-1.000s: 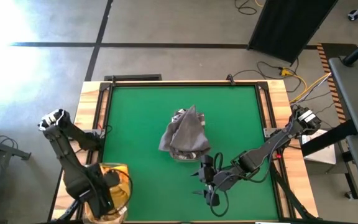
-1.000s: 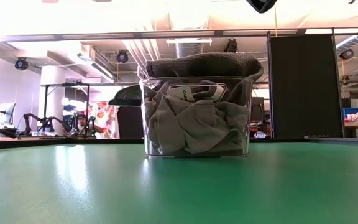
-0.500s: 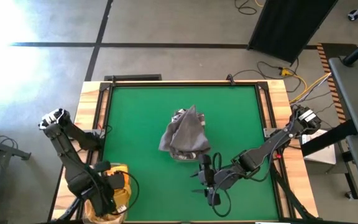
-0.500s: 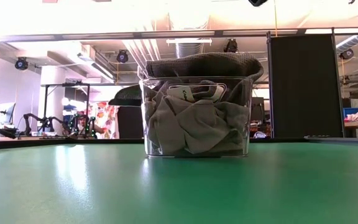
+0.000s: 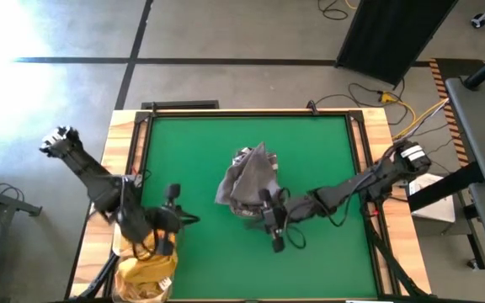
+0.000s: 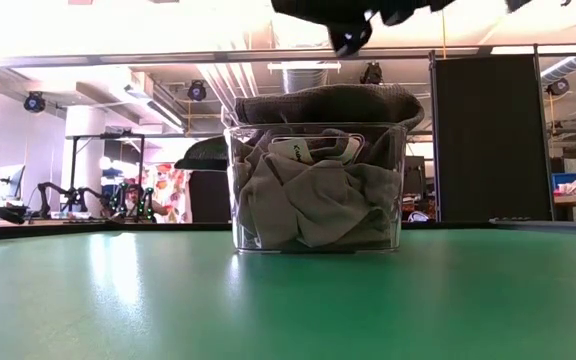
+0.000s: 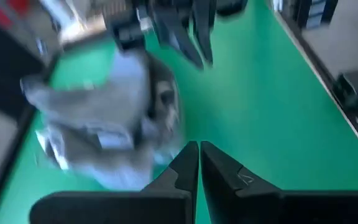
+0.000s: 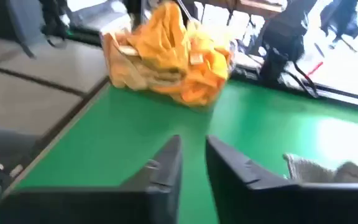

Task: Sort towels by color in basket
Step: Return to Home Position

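Green felt covers the table (image 5: 327, 151) in the high view. Dark grey towels (image 5: 249, 181) are heaped in a clear bin at its middle. Mustard-yellow towels (image 5: 146, 273) fill a second bin at the near left corner. The left gripper (image 5: 183, 219) hangs over the felt between the two heaps, touching neither. The right gripper (image 5: 274, 238) hangs just beside the grey heap, on its near side.

Low view: the clear bin (image 6: 243, 200) stands on the felt, packed with grey towels (image 6: 318, 195), one of them folded over the rim. A dark piece of an arm crosses the top edge above it; which arm cannot be told from here.

Left wrist view: the left claw (image 7: 199, 155) has its fingers drawn together to a thin slit, gripping nothing, over bare felt. The grey towels (image 7: 104, 118) lie ahead, with the other arm's fingers beyond them.

Right wrist view: the right claw (image 8: 194, 162) shows a narrow gap with only felt in it. It faces the yellow towels (image 8: 166, 50), with a grey towel edge (image 8: 328, 171) close by.
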`<state>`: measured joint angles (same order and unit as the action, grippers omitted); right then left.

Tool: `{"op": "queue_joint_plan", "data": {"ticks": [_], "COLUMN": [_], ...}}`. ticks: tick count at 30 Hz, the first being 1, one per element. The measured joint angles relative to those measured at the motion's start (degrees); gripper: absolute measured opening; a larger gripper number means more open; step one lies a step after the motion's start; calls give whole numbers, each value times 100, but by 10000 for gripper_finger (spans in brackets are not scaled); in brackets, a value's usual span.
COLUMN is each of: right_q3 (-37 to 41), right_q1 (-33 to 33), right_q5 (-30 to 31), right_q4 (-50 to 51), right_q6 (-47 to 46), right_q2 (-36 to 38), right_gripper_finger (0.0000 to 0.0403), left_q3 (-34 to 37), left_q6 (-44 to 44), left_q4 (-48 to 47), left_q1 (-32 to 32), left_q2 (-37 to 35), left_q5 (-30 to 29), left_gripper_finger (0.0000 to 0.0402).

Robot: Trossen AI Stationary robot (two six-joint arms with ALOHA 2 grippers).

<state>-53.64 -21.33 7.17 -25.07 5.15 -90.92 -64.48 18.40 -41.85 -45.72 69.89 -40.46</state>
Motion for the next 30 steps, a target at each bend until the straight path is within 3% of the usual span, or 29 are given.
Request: {"op": "queue_joint_plan", "data": {"ticks": [2,5,10,19,23,26,30], "right_q3": [113,131,303,2057,2777,3042,3242], "right_q1": [189,462,733,772,1025,1447,1926], "right_q5": [-136,-123,-120,-123,-154,-258,-301], "right_q4": [-139,-185,36,100,320,927,1313], "right_q6": [39,195,548,701,311,-27,-259], "right_q2": [68,178,745,3642,4899,5548,5975], "right_gripper_finger": [20,15,10,10,9,9,9], "left_q3": [604,1458,2439,3417,3949,4342,4548], "left_q6": [-780,-1562,-1711,-1943,-2416,-2796,-2779], "left_q4": [1042,2338,2960,3481,4317,5103,5218], "left_q1": [286,816,1582,1715,1783,1918,2304], "left_q2": [-427,-1016,-1997,-3768,-4199,-4359,-4433], "left_q5": [100,831,1592,1658,2615,2898,2906], "left_gripper_finger": [1,1,0,0,0,0,0]}}
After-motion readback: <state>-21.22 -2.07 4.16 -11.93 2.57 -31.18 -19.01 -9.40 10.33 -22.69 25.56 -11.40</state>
